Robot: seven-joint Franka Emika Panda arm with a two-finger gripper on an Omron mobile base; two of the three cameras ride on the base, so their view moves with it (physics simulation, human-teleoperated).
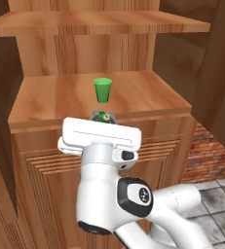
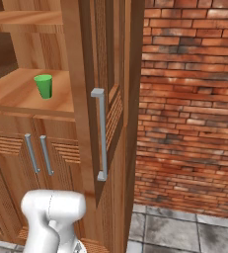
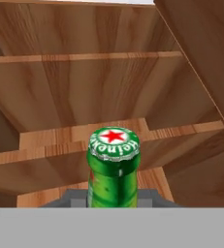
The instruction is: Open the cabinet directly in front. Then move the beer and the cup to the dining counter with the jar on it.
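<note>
Cabinet [image 2: 103, 99] doors are swung wide, so the shelf is reachable from the front. Beer [image 3: 113, 167] sits between the gripper [image 1: 103, 118] jaws, neck upright, red-star cap toward the hand camera; looks like a side pinch low on the neck so the bottle stays vertical for the carry. Jaws narrowly set, clamped on the bottle, nothing else touching. From the left base view the bottle top shows just over the hand, at the front edge of the shelf [image 1: 148, 95]. Cup [image 1: 103, 90] stands upright further back on that shelf, apart from the beer, untouched. My read: beer goes first, cup is a second trip.
</note>
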